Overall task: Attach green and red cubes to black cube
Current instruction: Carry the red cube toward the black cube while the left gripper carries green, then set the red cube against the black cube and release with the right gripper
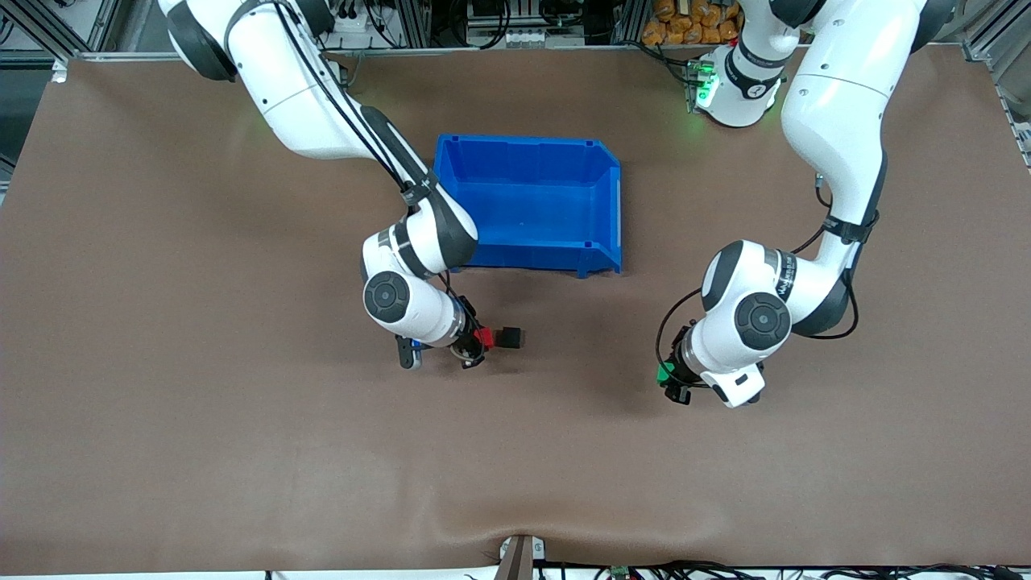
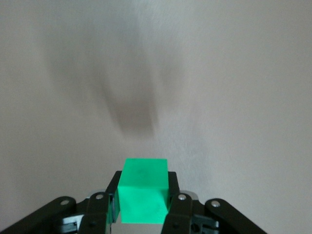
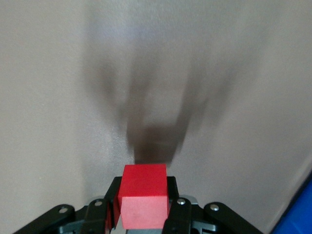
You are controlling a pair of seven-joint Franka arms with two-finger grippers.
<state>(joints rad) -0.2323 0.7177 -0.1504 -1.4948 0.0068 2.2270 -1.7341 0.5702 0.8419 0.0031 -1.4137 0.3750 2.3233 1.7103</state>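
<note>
blue bin (image 1: 606, 211) bare inside; red cube (image 1: 483, 336) in right gripper (image 1: 481, 341), green cube (image 1: 665, 372) in left gripper (image 1: 668, 379)

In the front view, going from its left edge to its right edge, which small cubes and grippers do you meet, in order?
Right gripper holding the small red cube → small matte black cube → small bright green cube held in the left gripper.

Table (image 1: 161, 451): I see a wide brown mat covering it, with a slight bulge at the edge nearest the front camera.
Frame (image 1: 72, 24): I see aluminium rails along the edge where the bases stand, and more at both ends.
Cables (image 1: 725, 570): I see black leads running along the nearest edge.
Clutter (image 1: 693, 24): I see orange items stacked past the top edge.
Light: I see even overhead lighting, soft shadows, and 1 green glow (image 1: 707, 90) on the mat.
</note>
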